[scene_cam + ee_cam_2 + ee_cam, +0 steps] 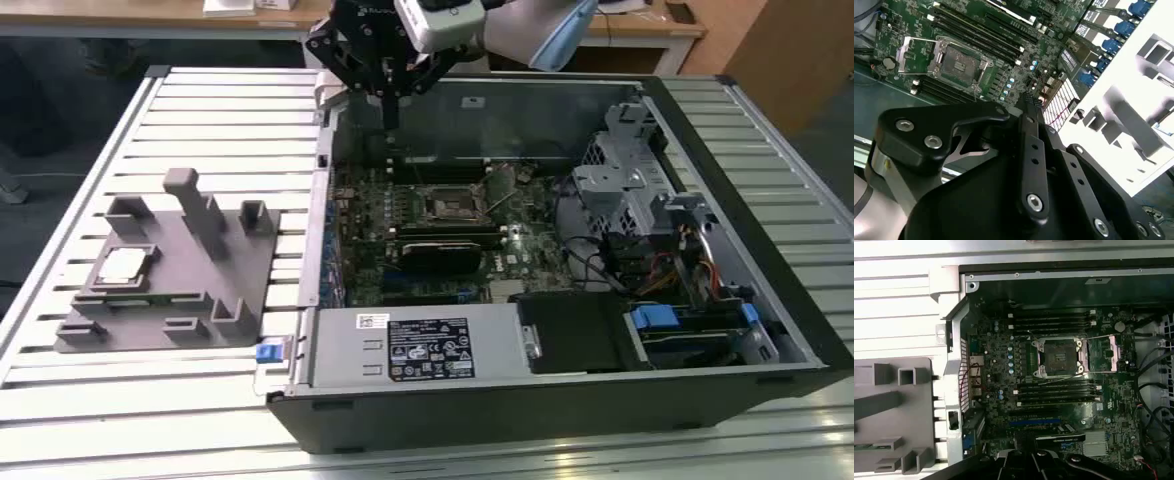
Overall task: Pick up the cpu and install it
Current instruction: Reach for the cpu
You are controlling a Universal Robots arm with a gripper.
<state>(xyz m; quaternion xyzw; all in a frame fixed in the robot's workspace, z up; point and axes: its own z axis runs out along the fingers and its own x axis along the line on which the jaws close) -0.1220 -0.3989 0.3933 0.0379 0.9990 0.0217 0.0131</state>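
**A:** Where is the cpu [123, 265] lying?

**B:** It is lying flat, pale top up, in a shallow seat of the grey fixture [187, 300]. The fixture is standing on the slatted bench [227, 110], outside the computer case [787, 290], just beside the case on the exterior view's left.

**A:** And what is the end effector [390, 112] doing?

**B:** It is hanging over the case's far corner on the fixture's side, pointing down, well apart from the cpu. In the second wrist view its fingers [1029, 107] are pressing together at the tips, and nothing is sitting between them.

**A:** What is showing inside the case?

**B:** The green motherboard [1004, 385] is lying on the case's floor, and the dark square socket [1059, 356] is sitting near the board's middle. Its metal frame [1114, 354] is lying swung open beside it, leaving the dark square [960, 62] showing. Long black memory slots [1054, 390] are running along two sides of the socket.

**A:** Is the end effector touching anything in the case?

**B:** No, it is hovering above the open case.
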